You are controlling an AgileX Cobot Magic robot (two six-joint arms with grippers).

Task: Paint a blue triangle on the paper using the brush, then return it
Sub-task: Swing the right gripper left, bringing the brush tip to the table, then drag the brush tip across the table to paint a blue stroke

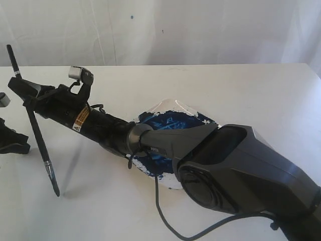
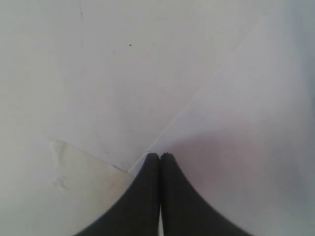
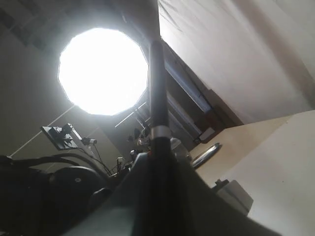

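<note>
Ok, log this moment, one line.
right gripper: jaws shut on brush | brush tilted, tip down | left gripper: jaws shut

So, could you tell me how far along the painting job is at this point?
Done: the right gripper is shut on the brush, tip pointing down at the table. In hand: lining up the first stroke; no blue strokes are visible on the paper. Left: the whole triangle, then returning the brush.
</note>
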